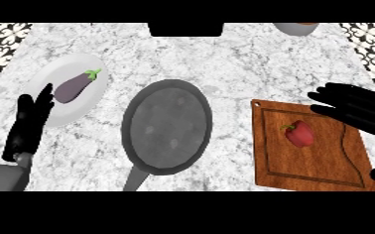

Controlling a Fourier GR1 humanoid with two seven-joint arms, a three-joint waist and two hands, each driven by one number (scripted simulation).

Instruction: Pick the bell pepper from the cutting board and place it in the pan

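A glossy red bell pepper (299, 133) lies on the grooved wooden cutting board (307, 171); right robot hand (350, 105) open, empty.

A red bell pepper (299, 133) lies on the wooden cutting board (311, 171) at four o'clock on the marble counter (219, 59). The right hand (349, 106), fingers straight, hovers over the board's upper right corner, near the pepper but apart from it. The grey pan (167, 126) sits at centre, handle toward six. At nine o'clock an eggplant (75, 87) rests on a white plate (55, 114), with the left hand (28, 126) open beside the plate's lower edge.
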